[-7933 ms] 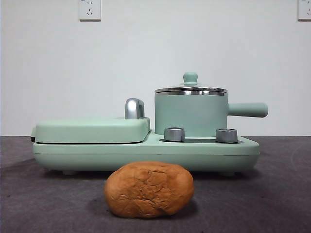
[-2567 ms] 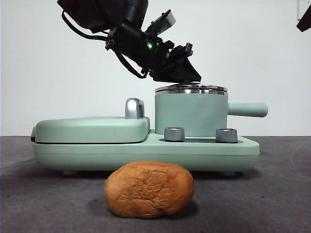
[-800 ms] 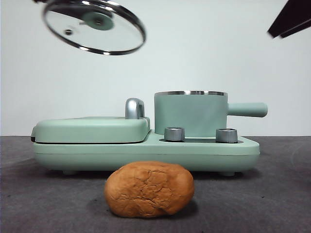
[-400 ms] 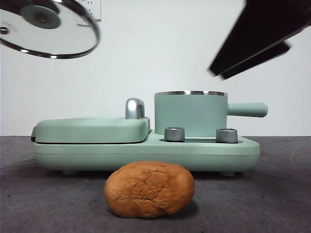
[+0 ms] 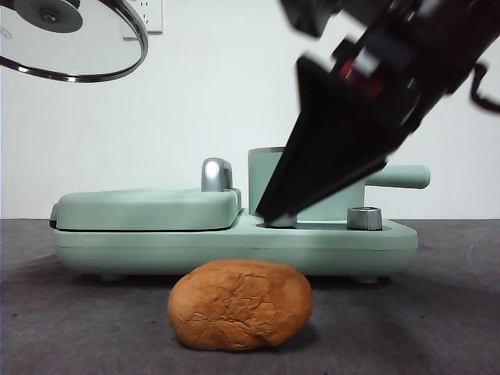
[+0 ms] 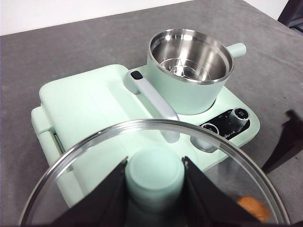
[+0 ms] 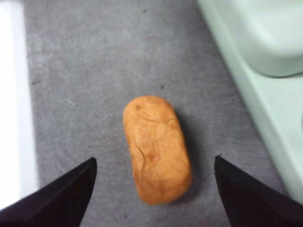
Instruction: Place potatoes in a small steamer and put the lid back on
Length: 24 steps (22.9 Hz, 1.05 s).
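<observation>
- The lid (image 6: 156, 189) pinched at its knob between my left jaws is clear, glossy glass ringed by a bright polished steel rim; the knob (image 6: 154, 176) is smooth, matt mint-green plastic.
- Beyond my left jaws, the small steamer (image 6: 189, 71) is brushed, shiny steel inside, with a smooth satin mint-green coat outside.
- The griddle cover (image 6: 90, 109) beside it has the same smooth mint finish, and its handle (image 5: 216, 174) is satin silver-grey.
- The control knobs (image 5: 364, 218) look like ridged metal.
- Between my right jaws, spread wide, the potato (image 7: 156, 149) has a dull, cracked, rough orange-brown skin.
- The table (image 7: 94, 71) under it is matt grey, felt-like cloth.
- My jaws are matt black.
</observation>
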### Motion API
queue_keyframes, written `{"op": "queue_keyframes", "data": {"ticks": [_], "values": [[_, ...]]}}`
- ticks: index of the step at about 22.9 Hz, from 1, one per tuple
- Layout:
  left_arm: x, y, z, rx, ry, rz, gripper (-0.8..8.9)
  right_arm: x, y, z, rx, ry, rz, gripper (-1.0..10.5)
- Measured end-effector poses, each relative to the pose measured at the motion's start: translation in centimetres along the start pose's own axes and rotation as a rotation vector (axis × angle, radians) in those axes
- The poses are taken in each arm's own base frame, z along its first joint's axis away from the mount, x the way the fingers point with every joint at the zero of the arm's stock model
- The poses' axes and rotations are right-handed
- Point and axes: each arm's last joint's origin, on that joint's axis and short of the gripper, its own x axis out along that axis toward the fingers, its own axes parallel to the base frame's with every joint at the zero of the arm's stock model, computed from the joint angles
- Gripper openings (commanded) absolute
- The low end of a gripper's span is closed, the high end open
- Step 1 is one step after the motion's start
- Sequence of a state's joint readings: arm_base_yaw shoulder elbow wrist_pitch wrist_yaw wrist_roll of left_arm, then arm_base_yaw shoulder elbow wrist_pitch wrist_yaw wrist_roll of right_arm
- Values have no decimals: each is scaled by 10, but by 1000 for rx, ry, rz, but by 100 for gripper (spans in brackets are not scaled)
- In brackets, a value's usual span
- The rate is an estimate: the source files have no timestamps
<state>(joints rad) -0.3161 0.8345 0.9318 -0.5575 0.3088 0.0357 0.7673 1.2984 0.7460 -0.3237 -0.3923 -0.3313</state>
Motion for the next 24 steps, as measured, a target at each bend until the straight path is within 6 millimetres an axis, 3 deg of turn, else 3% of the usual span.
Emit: {"op": "queue_keyframes", "data": {"ticks": [11,14,16,20,24], "values": [[0,1,0,-1,0,4,12,45,-2,-5,-6,50,36,392],[0,1,0,-1,0,4,12,52,-4,-8,22,78,34,290],[0,1,0,-1,1,4,12,54,-3,-9,36,84,36,215],[0,1,-1,-3,5,4,12,52,-2,-9,91,107,42,206],[0,1,-2,-7,18,3,12,29,7,-9,171,155,46,205]]}}
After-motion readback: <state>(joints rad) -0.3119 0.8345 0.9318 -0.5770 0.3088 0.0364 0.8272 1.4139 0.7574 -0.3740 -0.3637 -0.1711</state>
